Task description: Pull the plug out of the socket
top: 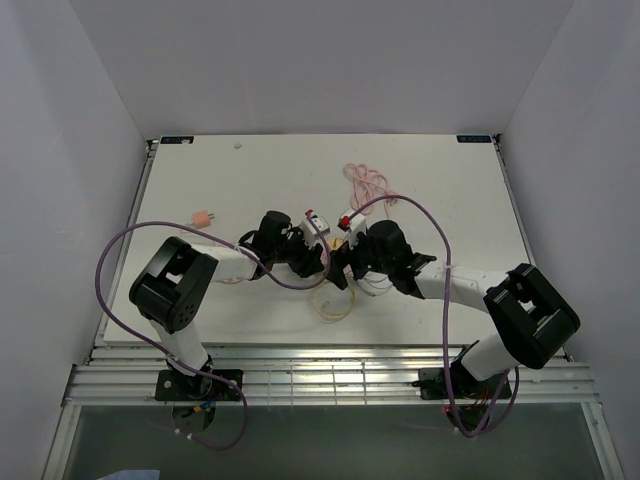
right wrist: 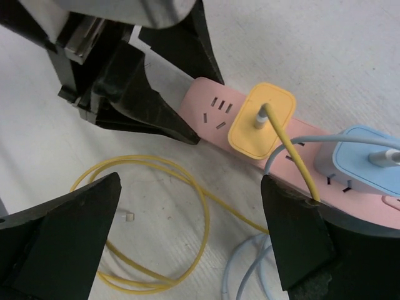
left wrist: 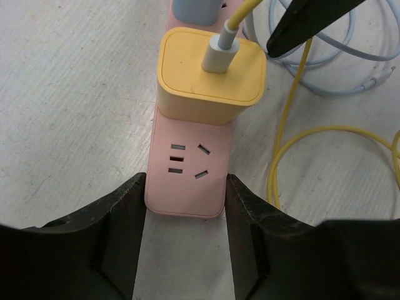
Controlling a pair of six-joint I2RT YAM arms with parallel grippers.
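Power strip [left wrist: 187,156] lies at the centre of the table [top: 250,170]. Its thin cord [top: 365,183] is coiled at 1 o'clock from it.

Left pincer [left wrist: 185,187] is closed on the strip's free end, one finger flush against each long side. Right pincer [right wrist: 190,181] is spread wide and holds nothing. Yellow plug [right wrist: 261,122] is seated in the strip at the right pincer's 2 o'clock.

Risks:
- If the left hold is light, the strip lifts with the plug instead of releasing it.
- Yellow cable [right wrist: 203,206] rises from the plug's top. A finger closing on it would tug the cable, not the plug.
- Blue plug [right wrist: 369,159] sits near, at 3 o'clock of the yellow one. A wide grab could foul it.

Count: one strip, two plugs in it, two cables (yellow, pale blue [right wrist: 240,269]), two pincers.
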